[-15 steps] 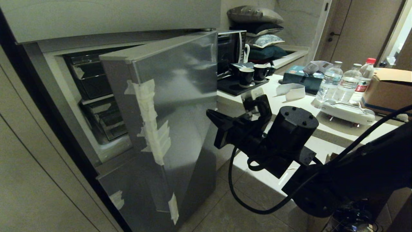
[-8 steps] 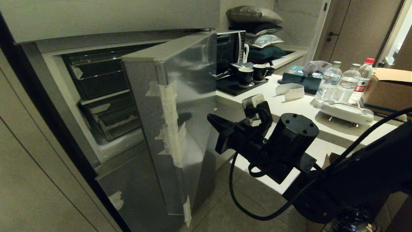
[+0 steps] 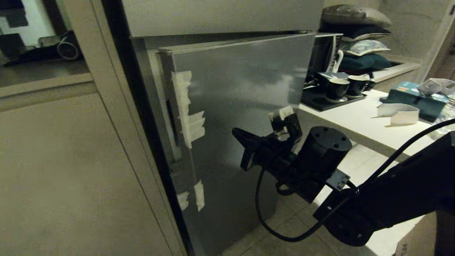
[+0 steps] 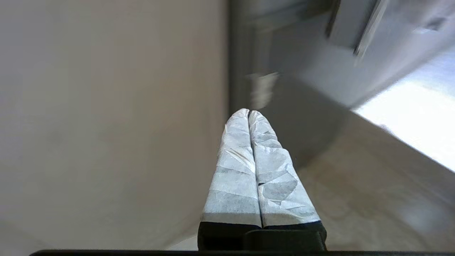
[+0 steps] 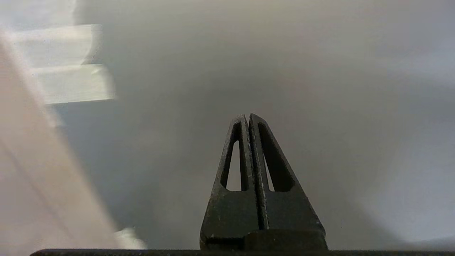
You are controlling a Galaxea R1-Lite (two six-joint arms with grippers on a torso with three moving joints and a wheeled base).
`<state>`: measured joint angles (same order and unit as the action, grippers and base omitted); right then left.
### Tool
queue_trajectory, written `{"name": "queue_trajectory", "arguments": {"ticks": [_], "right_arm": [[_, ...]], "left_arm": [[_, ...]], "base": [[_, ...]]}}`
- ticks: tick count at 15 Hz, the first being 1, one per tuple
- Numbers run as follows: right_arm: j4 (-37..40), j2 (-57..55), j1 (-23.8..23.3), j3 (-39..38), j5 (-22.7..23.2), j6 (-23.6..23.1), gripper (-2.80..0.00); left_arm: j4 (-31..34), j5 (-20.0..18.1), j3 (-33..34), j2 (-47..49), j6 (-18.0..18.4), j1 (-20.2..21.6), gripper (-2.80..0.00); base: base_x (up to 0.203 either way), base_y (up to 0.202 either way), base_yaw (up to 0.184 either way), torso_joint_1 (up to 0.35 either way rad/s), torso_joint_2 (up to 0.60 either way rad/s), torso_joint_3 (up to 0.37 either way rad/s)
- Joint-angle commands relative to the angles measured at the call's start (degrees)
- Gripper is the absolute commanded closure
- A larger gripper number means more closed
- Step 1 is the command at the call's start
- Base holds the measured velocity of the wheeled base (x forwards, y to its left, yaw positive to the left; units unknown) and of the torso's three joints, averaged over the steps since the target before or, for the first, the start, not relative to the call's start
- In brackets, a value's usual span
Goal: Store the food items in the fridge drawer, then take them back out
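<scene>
Right gripper point(image 3: 237, 132) sits just right of centre in my head view, its black fingers pressed flat together with nothing between them; my right wrist view confirms the tips meet and point at the grey fridge door point(image 3: 241, 106). I read that pose as a pushing tool: fingers shut make a stiff wedge to nudge the door, which stands nearly closed against the cabinet. Whether the tips touch the door I cannot tell. White tape strips point(image 3: 188, 110) run down the door's left edge. Left gripper point(image 4: 249, 115) hangs parked, its paper-wrapped fingers point(image 4: 234, 170) together and empty, aimed at the lower fridge front, by its edge with the cabinet panel. Fridge drawer and food items are hidden behind the door; I see neither. Cups point(image 3: 346, 89) stand on the counter point(image 3: 359, 117) at upper right.
</scene>
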<state>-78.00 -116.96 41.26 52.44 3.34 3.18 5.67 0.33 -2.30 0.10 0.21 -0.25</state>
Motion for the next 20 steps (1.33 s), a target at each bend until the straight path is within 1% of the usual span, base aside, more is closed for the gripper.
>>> {"name": "queue_trajectory", "arguments": {"ticks": [1,2,3,5,7,10,12,14,16,18,20], "right_arm": [[-0.5,-0.2,0.1,0.0,-0.1,-0.3,0.00],[-0.5,-0.3,0.1,0.1,-0.4,-0.5,0.00],[-0.5,-0.5,0.0,0.6,-1.9,-0.6,0.00],[-0.5,-1.7,-1.6,3.0,-3.3,-0.6,0.00],[-0.4,-4.2,-3.8,7.2,-3.4,-0.4,0.00],[0.1,-7.8,-5.5,12.2,-3.9,-0.4,0.00],[0.4,-8.8,-6.2,13.0,-5.3,-0.4,0.00],[0.2,-7.9,-6.1,11.2,-5.2,-0.4,0.00],[-0.2,-5.1,-6.0,6.9,-5.1,-0.4,0.00],[-2.4,-2.0,-6.0,0.8,-5.1,-0.3,0.00],[-4.9,2.8,-5.9,-7.0,-5.3,-0.2,0.00]], "left_arm": [[0.0,0.0,-0.1,0.1,0.0,0.0,0.00],[0.0,0.0,0.0,0.1,0.0,0.0,0.00],[0.0,0.0,0.0,0.1,0.0,0.0,0.00],[0.0,0.0,0.0,0.1,0.0,0.0,0.00],[0.0,0.0,0.0,0.1,0.1,0.0,0.00],[0.0,0.0,0.0,0.1,0.1,0.0,0.00],[0.0,0.0,0.0,0.1,0.0,0.0,0.00],[0.0,0.0,0.0,0.1,0.0,0.0,0.00],[0.0,0.0,0.0,0.1,0.0,0.0,0.00],[0.0,0.0,0.0,0.1,0.0,0.0,0.00],[0.0,0.0,0.0,0.1,0.1,0.0,0.00]], "base": [[0.004,-0.002,0.174,0.000,0.00,0.005],[0.002,-0.008,0.177,0.002,0.00,0.004],[0.003,-0.009,0.162,-0.007,0.00,0.002],[0.003,-0.004,0.123,0.002,0.00,0.004],[0.000,0.000,0.000,0.000,0.00,0.000],[0.000,0.000,0.000,0.000,0.00,0.000],[0.000,0.000,0.000,0.000,0.00,0.000],[0.000,0.000,0.000,0.000,0.00,0.000],[0.000,0.000,0.000,0.000,0.00,0.000],[0.000,0.000,0.000,0.000,0.00,0.000],[0.000,0.000,0.000,0.000,0.00,0.000]]}}
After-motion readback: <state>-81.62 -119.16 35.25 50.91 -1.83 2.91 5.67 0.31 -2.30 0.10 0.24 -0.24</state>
